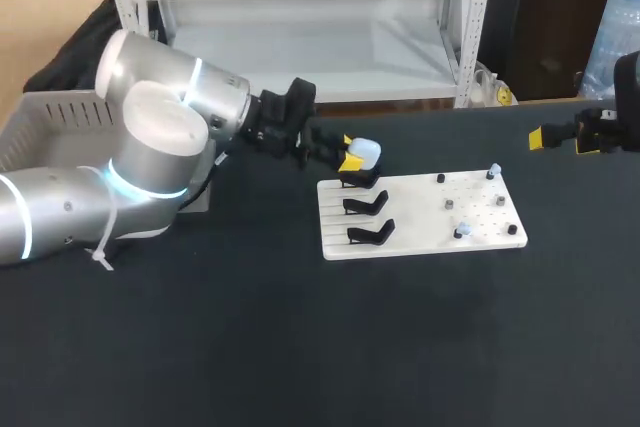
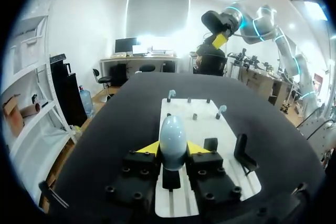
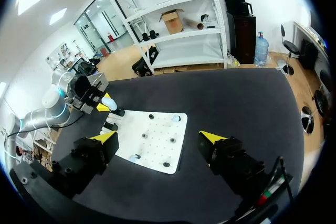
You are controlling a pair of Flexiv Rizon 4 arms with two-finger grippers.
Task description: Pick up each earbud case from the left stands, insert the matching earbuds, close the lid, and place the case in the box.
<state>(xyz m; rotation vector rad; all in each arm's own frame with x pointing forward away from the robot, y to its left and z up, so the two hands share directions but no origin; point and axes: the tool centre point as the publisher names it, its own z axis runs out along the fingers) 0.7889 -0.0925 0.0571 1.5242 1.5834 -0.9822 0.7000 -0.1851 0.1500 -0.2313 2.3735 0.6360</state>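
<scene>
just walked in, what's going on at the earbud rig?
The left gripper is shut on a pale blue case at the farthest of three stands on the white board. Whether the case has lifted clear of that stand is hard to tell. The other two stands are empty. The right gripper hangs open at the table's right side, holding nothing. Earbuds sit on the board's right part.

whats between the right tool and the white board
Nothing, just bare black table between the right tool and the white board, clearest in the head view.
</scene>
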